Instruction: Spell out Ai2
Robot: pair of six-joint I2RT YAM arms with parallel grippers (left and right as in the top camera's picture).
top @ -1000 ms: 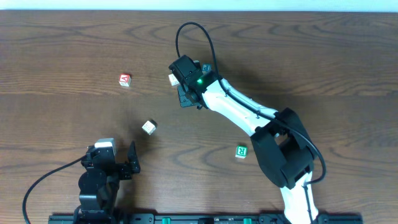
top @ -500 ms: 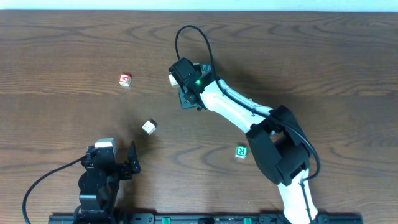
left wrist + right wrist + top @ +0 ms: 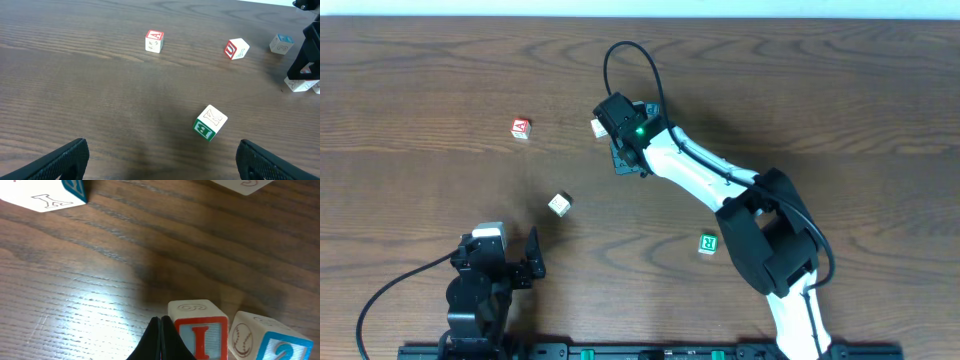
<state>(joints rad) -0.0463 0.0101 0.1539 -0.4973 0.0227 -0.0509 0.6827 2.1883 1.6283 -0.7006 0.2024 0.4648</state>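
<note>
My right gripper (image 3: 161, 332) is shut and empty, its tip low on the table against the left side of a red "I" block (image 3: 200, 330). A blue "2" block (image 3: 262, 340) sits just right of the "I" block. In the overhead view this gripper (image 3: 621, 158) covers both blocks. A red "A" block (image 3: 521, 128) lies apart to the left and also shows in the left wrist view (image 3: 154, 41). My left gripper (image 3: 162, 162) is open and empty near the front edge (image 3: 515, 265).
A red "U" block (image 3: 236, 49) and a blue block (image 3: 282, 43) lie near the right gripper. A green-sided block (image 3: 210, 122) lies ahead of the left gripper. A green "R" block (image 3: 708, 243) sits near the right arm's base.
The right gripper has shifted slightly along the table, staying shut. The left arm has not moved.
</note>
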